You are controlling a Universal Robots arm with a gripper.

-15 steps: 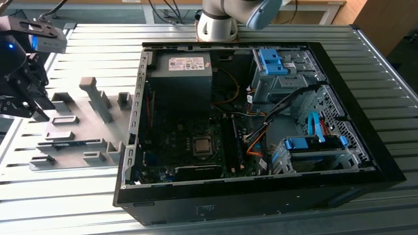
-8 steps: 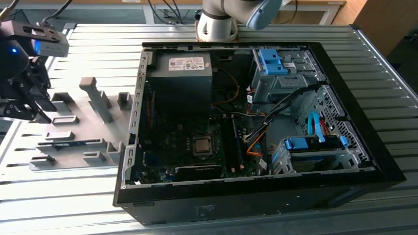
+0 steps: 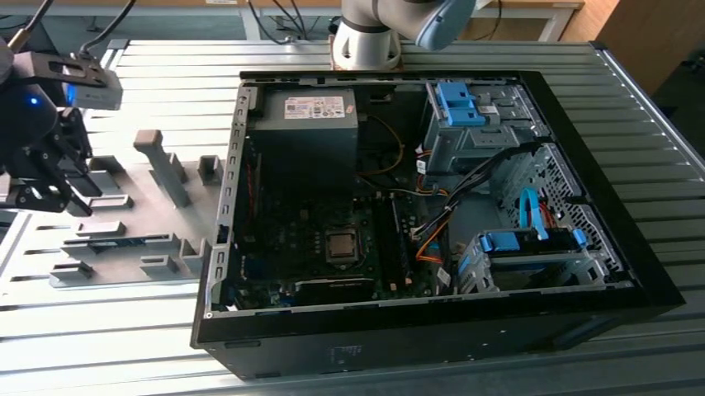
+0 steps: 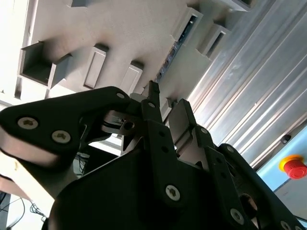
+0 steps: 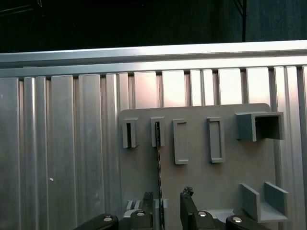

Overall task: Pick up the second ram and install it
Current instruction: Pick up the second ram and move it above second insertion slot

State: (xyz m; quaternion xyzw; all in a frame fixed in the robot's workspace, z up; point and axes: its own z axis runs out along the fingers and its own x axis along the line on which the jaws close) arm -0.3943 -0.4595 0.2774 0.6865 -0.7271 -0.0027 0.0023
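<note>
**Exterior view.**
- Gripper (image 3: 49,194): you have it at the exterior view's left, hanging over the grey fixture plate (image 3: 115,285), well apart from the open case (image 3: 650,289).
- Ram (image 3: 121,242): a thin blue-green strip on the plate, standing on edge among the blocks (image 3: 158,264). It is not yet in the motherboard (image 3: 297,247).
- Plate and case both sit on the ribbed metal surface (image 3: 165,66).

**Second wrist view.**
- Jaws: apart, nothing clamped.
- The gripper (image 4: 165,103) points straight down at the plate; the ram (image 4: 169,57) shows edge-on past the fingertips (image 4: 154,103).

**First wrist view.**
- Ram (image 5: 157,163): a thin dark line running from a slotted block (image 5: 157,132) toward the gap between the jaws, closer to one finger than the other.
- The fingers are above the ram, not down around it.
- Judged purpose: the blocks keep the ram upright so both flat faces are free for a pinch. The gripper (image 5: 167,199) is turned to match the ram's length.
- Pick-up not yet made.
</note>
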